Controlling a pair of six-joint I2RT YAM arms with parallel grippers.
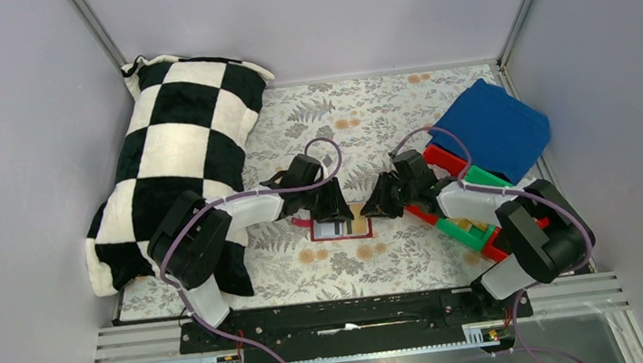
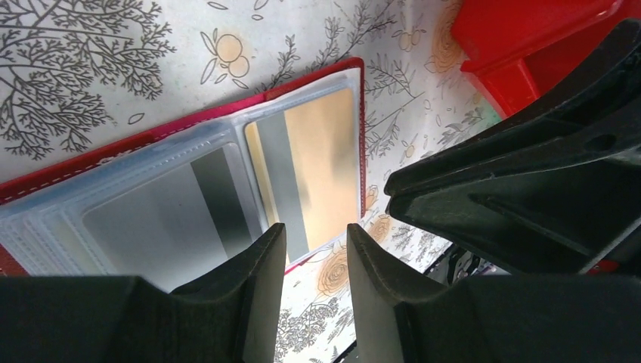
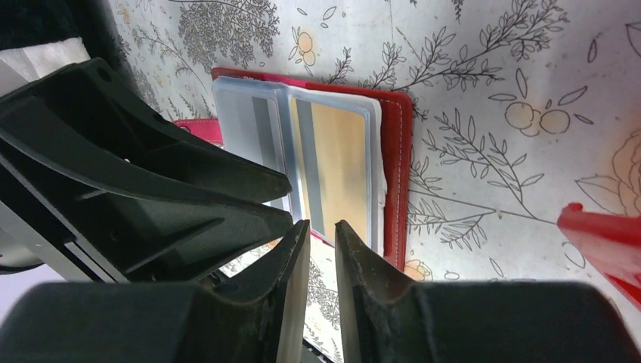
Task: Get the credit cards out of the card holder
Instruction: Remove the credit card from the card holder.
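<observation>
The card holder (image 1: 342, 236) lies open on the floral table between my two grippers, its clear sleeves facing up inside a red border (image 2: 302, 79). A grey card (image 2: 151, 219) with a dark stripe sits in one sleeve. A tan card (image 2: 325, 159) with a grey stripe sits in the sleeve beside it. My left gripper (image 2: 315, 231) hovers open over the tan card's near edge, with nothing between its fingers. My right gripper (image 3: 321, 224) stands close by over the same edge of the tan card (image 3: 344, 166), its jaws narrowly apart and empty. The two grippers (image 1: 332, 208) (image 1: 374, 205) nearly touch.
A black-and-white checkered pillow (image 1: 176, 143) fills the left side. At the right, a blue folded cloth (image 1: 495, 130) rests over red and green plastic bins (image 1: 468, 219). A red bin corner (image 2: 529, 38) lies close to the card holder. Grey walls enclose the table.
</observation>
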